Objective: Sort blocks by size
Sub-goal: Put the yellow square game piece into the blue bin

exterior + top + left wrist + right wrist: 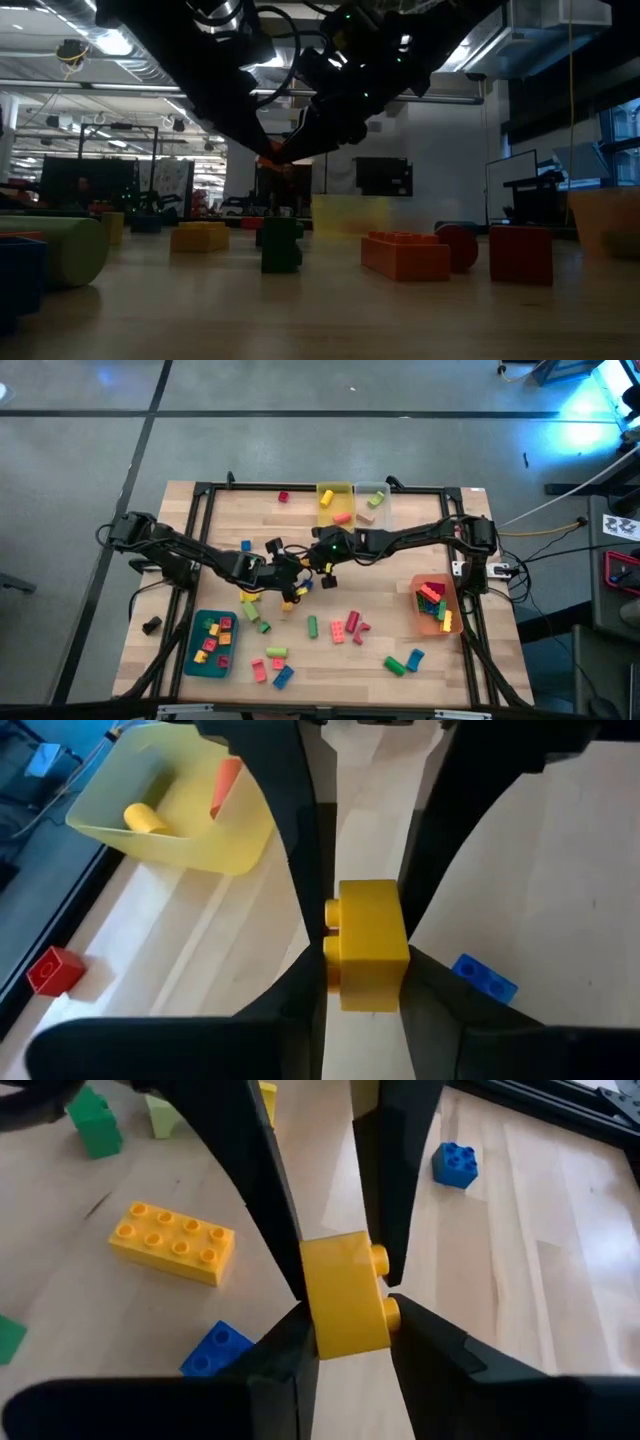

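Wooden surface (330, 650), mid-handover: a small yellow plastic brick (368, 944) hangs above its centre, pinched by both the left tool (366, 955) and right tool (345, 1305). Some bricks fill the teal bin (190, 650) and orange bin (420, 615); many loose blocks (340, 628) remain unsorted.

left pincer (291, 582) and right pincer (318, 567) clamped, meeting mid-table

Near the table's (400, 530) centre the left gripper (297, 574) and right gripper (318, 565) met, both clamped on one small brick (367, 945) held above the wood. Two bins (335, 503) sat at the upper middle of the frame, a tray (197, 658) at lower left, another bin (437, 607) at right. Loose blocks (345, 630) lay scattered across the lower middle.
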You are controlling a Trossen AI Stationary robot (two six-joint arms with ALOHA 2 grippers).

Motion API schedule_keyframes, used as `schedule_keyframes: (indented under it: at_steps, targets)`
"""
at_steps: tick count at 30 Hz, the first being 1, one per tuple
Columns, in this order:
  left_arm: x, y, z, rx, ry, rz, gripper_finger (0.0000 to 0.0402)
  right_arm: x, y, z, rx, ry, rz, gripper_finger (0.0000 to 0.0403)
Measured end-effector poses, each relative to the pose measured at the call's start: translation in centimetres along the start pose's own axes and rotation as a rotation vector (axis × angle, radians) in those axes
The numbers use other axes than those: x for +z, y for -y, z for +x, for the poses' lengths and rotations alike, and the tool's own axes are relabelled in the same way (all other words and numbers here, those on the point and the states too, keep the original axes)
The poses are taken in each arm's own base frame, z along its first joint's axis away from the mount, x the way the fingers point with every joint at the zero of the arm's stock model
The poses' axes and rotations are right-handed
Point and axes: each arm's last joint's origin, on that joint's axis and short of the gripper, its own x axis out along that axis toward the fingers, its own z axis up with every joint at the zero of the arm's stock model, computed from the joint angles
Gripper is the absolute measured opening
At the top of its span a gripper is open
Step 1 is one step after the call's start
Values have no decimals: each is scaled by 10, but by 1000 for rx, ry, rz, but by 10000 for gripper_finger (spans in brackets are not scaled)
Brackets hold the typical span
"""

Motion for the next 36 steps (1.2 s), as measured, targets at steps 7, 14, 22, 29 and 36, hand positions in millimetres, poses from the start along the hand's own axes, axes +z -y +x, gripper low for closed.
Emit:
schedule_keyframes:
  at_steps: [7,14,22,29,36]
  targets:
    - [0,0,0,-25,-6,7,80,0,-1,0,11,-3,1,139]
    - [3,-3,-7,-90,-10,-49,80,-2,-2,0,19,-26,39,166]
    - [0,-17,-33,-202,-83,-141,81,-8,-2,-1,-19,-97,102,231]
    - [-15,-18,-66,-525,-328,-225,82,-16,-15,0,34,-179,290,254]
    - [-32,-5,-92,-772,-704,-376,83,-12,-36,2,68,-181,291,255]
